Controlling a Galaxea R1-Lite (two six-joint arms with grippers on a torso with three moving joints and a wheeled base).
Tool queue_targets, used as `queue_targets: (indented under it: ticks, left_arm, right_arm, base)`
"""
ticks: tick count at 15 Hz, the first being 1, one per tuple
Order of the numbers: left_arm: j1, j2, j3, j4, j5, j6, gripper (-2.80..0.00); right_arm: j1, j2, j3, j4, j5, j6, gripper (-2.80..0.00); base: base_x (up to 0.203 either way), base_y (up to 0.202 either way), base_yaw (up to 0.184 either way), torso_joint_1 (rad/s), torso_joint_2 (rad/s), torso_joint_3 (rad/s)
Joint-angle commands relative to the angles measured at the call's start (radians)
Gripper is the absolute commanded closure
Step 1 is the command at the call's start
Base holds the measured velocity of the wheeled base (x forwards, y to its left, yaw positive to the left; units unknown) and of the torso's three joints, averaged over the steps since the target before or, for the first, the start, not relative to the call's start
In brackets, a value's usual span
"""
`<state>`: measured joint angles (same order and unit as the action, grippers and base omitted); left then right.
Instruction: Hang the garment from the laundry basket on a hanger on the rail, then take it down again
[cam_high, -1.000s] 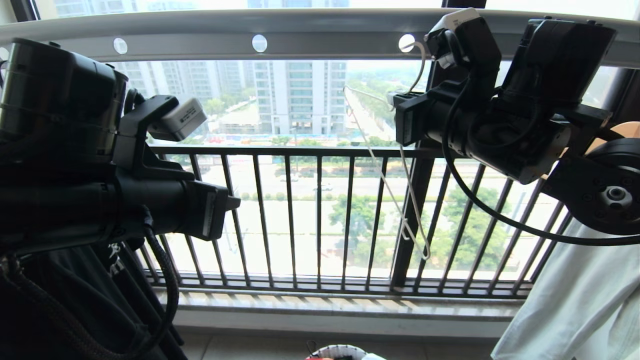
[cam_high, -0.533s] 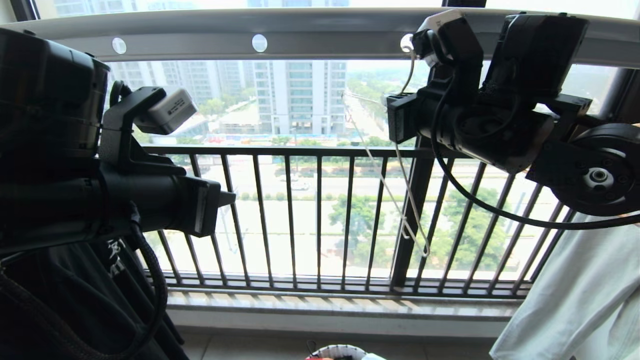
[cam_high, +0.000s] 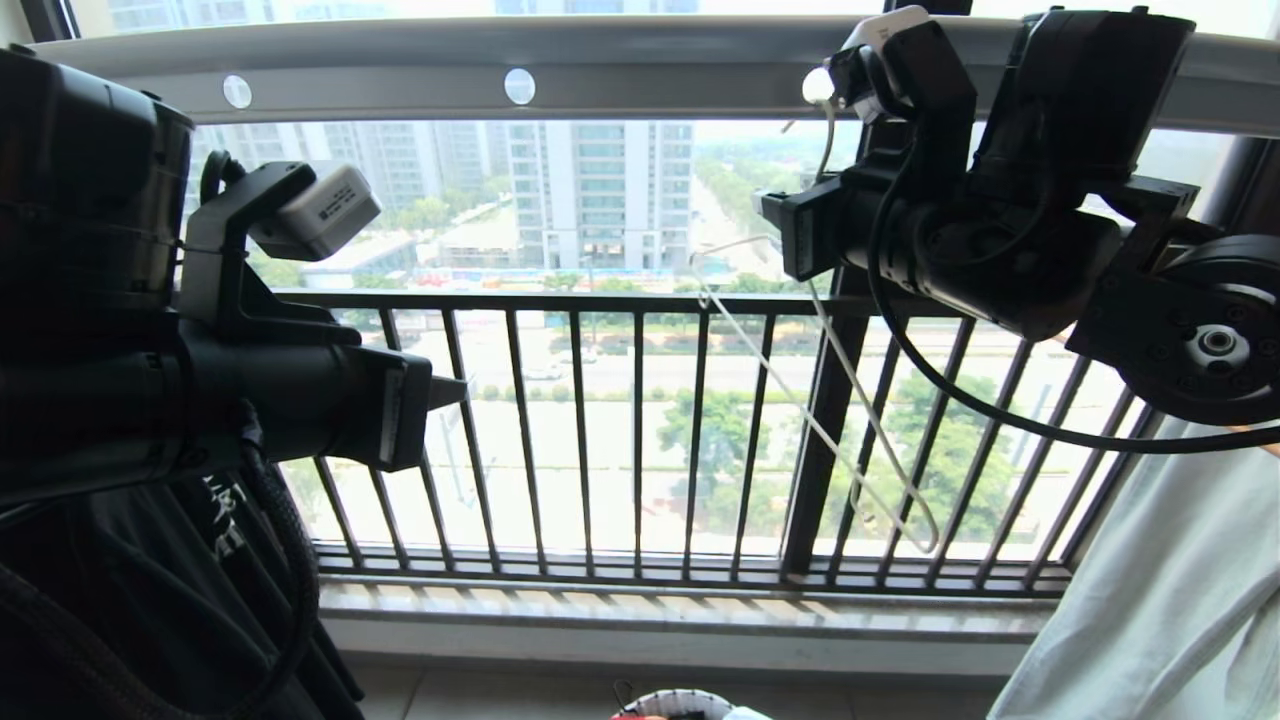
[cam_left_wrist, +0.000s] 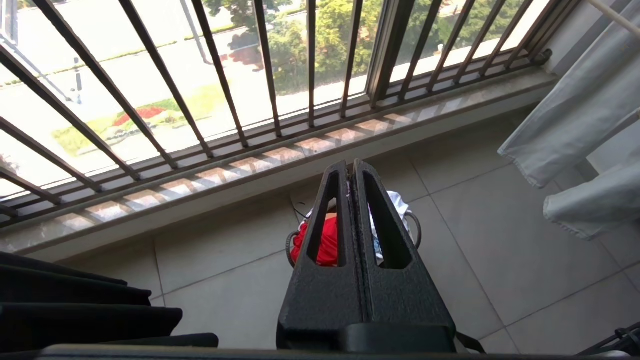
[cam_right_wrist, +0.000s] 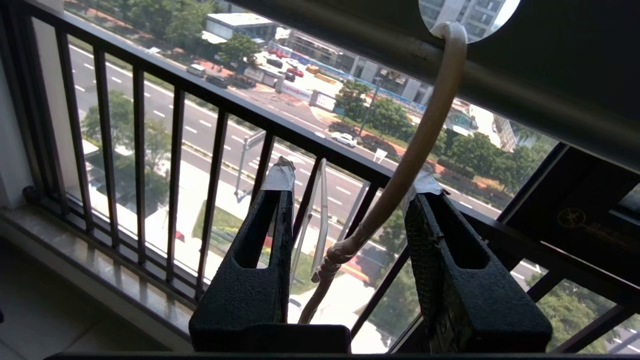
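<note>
**Right gripper lets go of the bare hanger at the rail**

Nearest the rail (cam_high: 620, 70), the right gripper (cam_right_wrist: 350, 200) now stands with its jaws apart around the wire hanger (cam_high: 830, 420), which has swung lower and hangs by its hook in a hole of the rail. The left gripper (cam_left_wrist: 352, 172) waits lower down, pressed closed and empty. Far beneath the rail, the red T-shirt (cam_left_wrist: 327, 242) still lies in the laundry basket (cam_left_wrist: 415, 227), so the hanging step looks undone.
</note>
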<state>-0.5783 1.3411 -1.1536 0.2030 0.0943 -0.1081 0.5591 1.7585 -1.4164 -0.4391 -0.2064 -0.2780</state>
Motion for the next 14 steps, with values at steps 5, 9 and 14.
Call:
queue_targets:
  ticks: [5,9,14]
  left_arm:
    - [-0.002,-0.002,0.000,0.002,0.001,-0.003,0.00]
    - [-0.012,-0.007,0.004,0.003,-0.001,-0.005,0.00]
    - [-0.008,-0.175,0.092,0.007,-0.001,0.023,0.00]
  right_arm:
    - [0.067,-0.220,0.170,0.053,-0.060,-0.001,-2.80]
    - [0.103,-0.450,0.310,0.082,-0.099,-0.001,-2.80]
    - [0.099,-0.594,0.385,0.213,-0.124,0.000,0.00]
  base:
    - [0.000,0.000,0.000,0.000,0.00,0.000]
    - [0.000,0.000,0.000,0.000,0.00,0.000]
    - [0.000,0.000,0.000,0.000,0.00,0.000]
